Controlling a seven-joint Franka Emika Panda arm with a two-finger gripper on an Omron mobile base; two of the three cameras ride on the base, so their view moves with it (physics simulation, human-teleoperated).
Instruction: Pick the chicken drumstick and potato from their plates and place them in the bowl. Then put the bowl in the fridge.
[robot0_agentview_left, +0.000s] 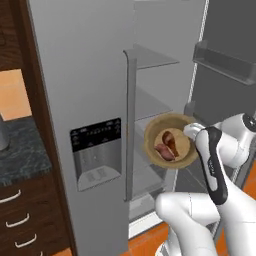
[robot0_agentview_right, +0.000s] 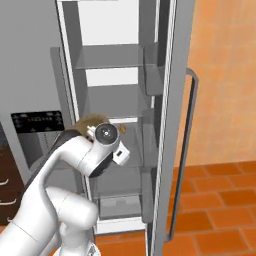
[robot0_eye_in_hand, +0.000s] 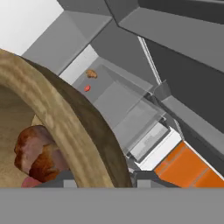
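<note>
Carrying the bowl (robot0_agentview_left: 170, 141) on its rim toward the open fridge (robot0_agentview_left: 85, 90), tilted with its opening facing the left base camera; hand (robot0_agentview_left: 192, 131) at the rim, finger spread not discernible. Holding chicken drumstick (robot0_agentview_left: 170, 141) and potato (robot0_agentview_left: 163, 150) inside already, side by side, long axes running diagonally; shelf placement remaining.

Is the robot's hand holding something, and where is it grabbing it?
It appears to hold the round tan-brown wooden bowl by its thick rim, on the arm's side. The gripper fingertips are hidden, so that is judged.
</note>
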